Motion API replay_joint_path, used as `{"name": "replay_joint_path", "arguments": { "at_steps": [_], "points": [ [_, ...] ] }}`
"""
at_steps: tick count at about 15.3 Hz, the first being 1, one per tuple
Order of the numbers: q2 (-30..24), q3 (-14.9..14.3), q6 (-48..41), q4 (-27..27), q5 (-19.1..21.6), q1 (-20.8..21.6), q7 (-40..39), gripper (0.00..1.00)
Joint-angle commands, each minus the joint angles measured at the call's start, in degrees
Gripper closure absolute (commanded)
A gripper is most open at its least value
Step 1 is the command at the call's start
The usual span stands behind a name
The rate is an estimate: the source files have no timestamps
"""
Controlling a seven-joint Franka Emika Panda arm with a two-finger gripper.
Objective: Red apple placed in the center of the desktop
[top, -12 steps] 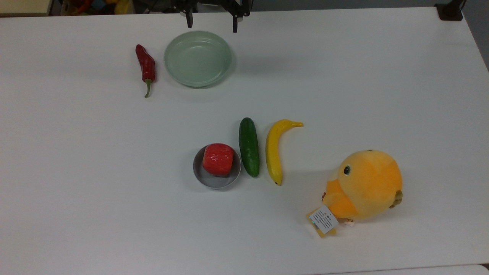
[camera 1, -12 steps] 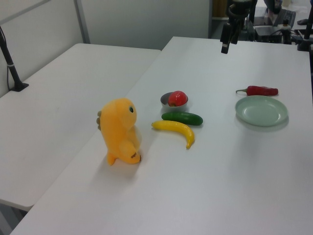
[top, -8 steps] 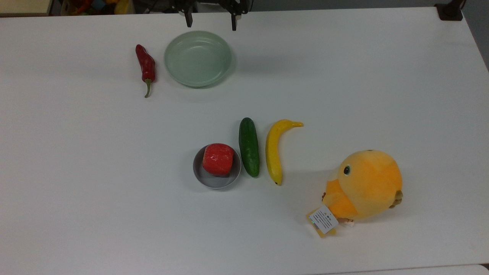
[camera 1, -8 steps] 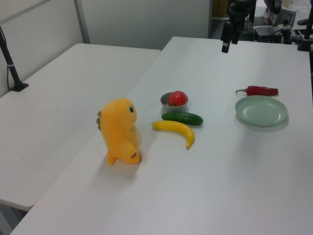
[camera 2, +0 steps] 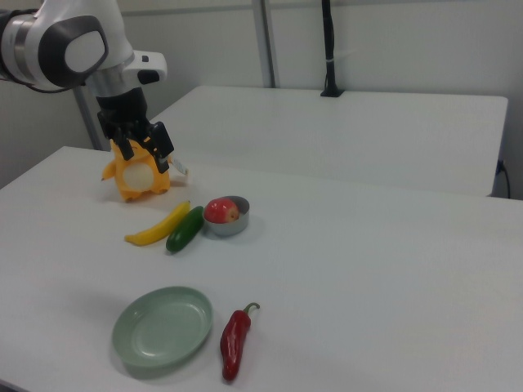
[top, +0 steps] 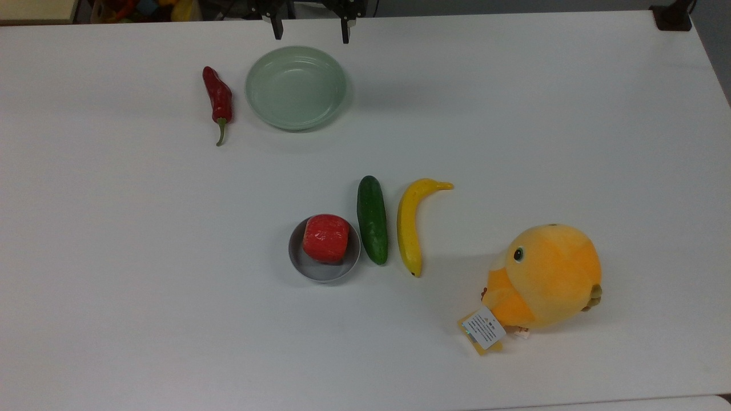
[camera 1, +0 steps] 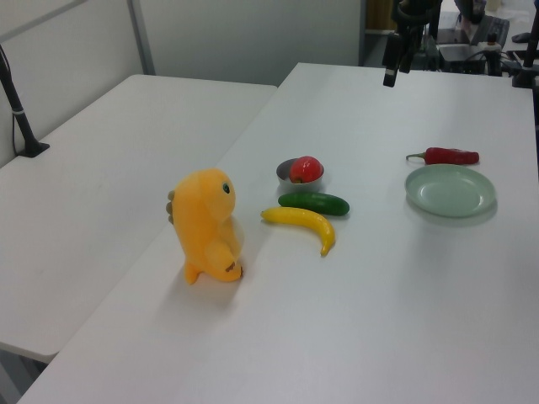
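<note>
Green cucumber (top: 372,220) and banana (top: 411,225) lie just beside the grey bowl (top: 324,271); glossy red apple (top: 325,238) sits inside it on the desktop (top: 571,114). Gripper (top: 310,33) hangs wide open, empty, beyond the plate (top: 296,87).

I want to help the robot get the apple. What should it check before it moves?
1. Gripper open: ok, fingers apart.
2. Gripper empty: ok.
3. Red apple located: ok, in the small grey bowl.
4. Apple's top free: ok, nothing covers it.
5. Room beside apple: not ok, the cucumber lies close to the bowl.
6. Gripper near apple: not ok, it is far off, past the green plate.
</note>
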Motion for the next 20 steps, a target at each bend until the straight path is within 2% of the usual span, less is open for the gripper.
{"name": "replay_joint_path", "arguments": {
  "at_steps": [1,6,7,12,16,20],
  "points": [
    [1.37,-0.07,5.19,0.05,1.74,-0.08,-2.33,0.00],
    [6.64,-0.07,16.18,0.23,1.66,0.18,-1.80,0.00],
    [8.13,-0.07,18.03,1.62,1.40,0.09,-1.80,0.00],
    [18.24,0.02,21.03,9.18,1.13,0.09,-1.71,0.00],
    [23.51,1.16,22.96,11.82,-0.27,0.27,-1.62,0.00],
    [27.30,2.30,25.51,12.01,-1.77,0.27,-1.45,0.00]
  ]
}}
